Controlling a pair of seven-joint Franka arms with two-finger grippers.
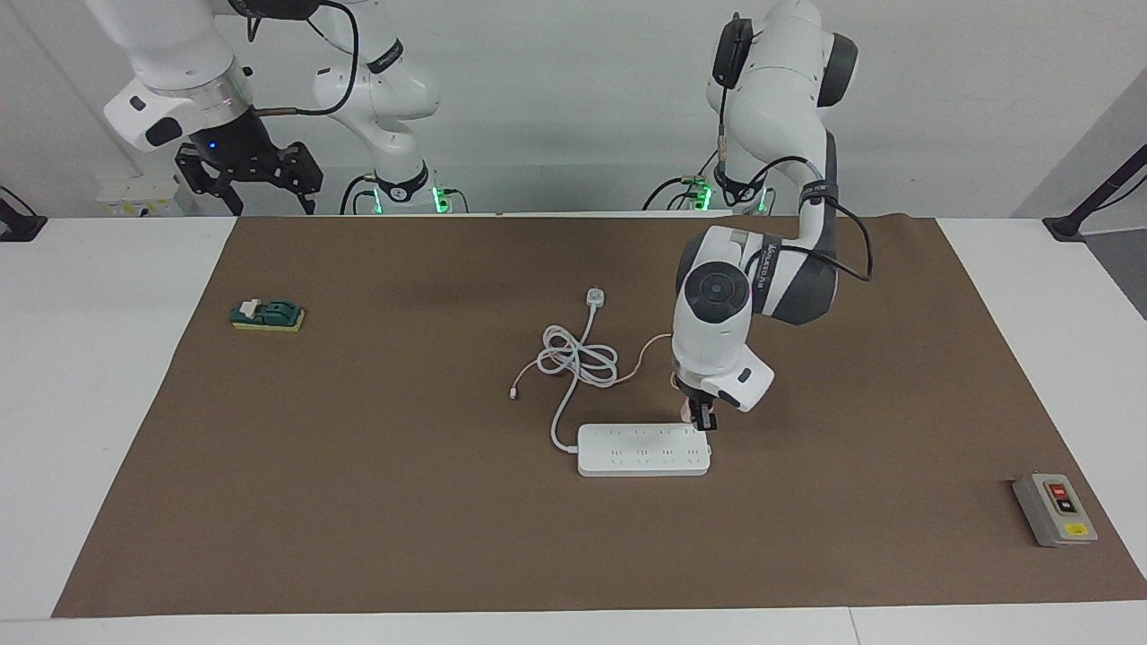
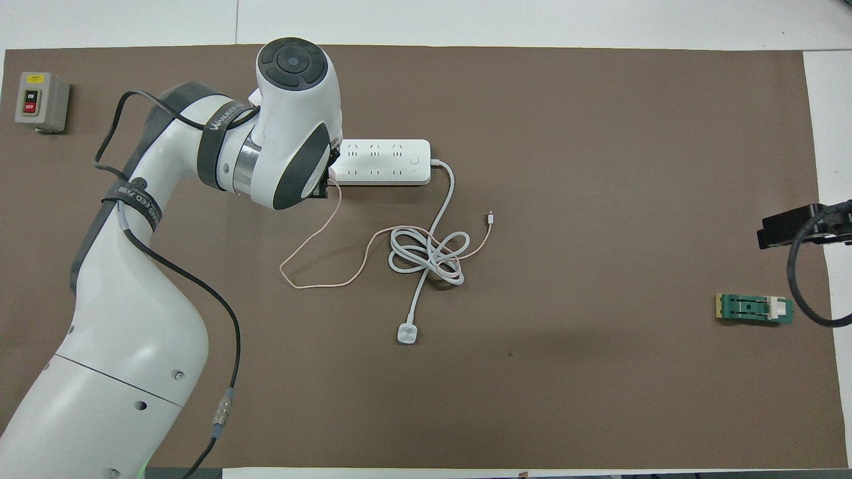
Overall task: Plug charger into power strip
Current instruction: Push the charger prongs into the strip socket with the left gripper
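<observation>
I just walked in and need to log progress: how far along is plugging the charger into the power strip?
Picked up: the left gripper holds the pink charger, its thin cable trailing across the mat. In hand: it hangs at the power strip, at the end toward the left arm. Left: whether the prongs are in a socket cannot be told; seating and release remain. The right gripper waits raised near its base.

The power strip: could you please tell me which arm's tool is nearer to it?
The left. The left tool is right above the power strip, at the strip's left-arm end. The right tool waits over the table edge by the right arm's base.
</observation>
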